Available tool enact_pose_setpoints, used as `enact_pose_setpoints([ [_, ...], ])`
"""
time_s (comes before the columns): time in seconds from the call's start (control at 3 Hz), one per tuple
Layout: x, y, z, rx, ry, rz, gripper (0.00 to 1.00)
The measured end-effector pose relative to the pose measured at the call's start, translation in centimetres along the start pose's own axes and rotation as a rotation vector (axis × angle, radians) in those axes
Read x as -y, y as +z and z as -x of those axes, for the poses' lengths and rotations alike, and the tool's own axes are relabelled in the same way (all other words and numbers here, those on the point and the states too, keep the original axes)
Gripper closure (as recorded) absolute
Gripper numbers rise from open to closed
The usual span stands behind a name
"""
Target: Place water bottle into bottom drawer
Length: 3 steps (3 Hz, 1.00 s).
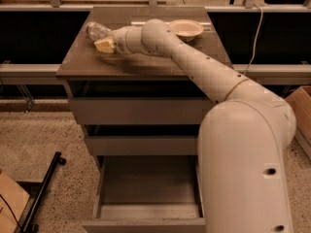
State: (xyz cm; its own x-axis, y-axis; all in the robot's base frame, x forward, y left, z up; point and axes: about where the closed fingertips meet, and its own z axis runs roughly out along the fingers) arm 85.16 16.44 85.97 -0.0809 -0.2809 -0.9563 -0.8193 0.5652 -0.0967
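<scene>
The water bottle [97,31] is a small clear crinkled bottle at the back left of the cabinet top [146,64]. It is tilted over to the left. My gripper [105,44] is at its near end, shut on it, with a shadow on the top below. The arm reaches in from the lower right across the cabinet. The bottom drawer [146,188] is pulled out below and its plain floor shows. The arm's big body hides the drawer's right side.
A shallow cream-white bowl [184,29] stands at the back right of the cabinet top. The two upper drawers [136,111] are closed. A black bar [43,191] lies on the speckled floor at left. A cardboard box [299,108] is at the right edge.
</scene>
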Motion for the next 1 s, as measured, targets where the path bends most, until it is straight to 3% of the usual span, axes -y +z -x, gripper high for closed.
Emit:
enact_pose_setpoints([
  [0.33,0.7,-4.3,1.0,-0.028,-0.036,-0.066,1.00],
  [0.67,-0.3,-9.8,1.4,-0.059,-0.071,-0.054,1.00],
  [1.0,-2.7,-16.7,0.3,-0.083,-0.115,0.040,1.00],
])
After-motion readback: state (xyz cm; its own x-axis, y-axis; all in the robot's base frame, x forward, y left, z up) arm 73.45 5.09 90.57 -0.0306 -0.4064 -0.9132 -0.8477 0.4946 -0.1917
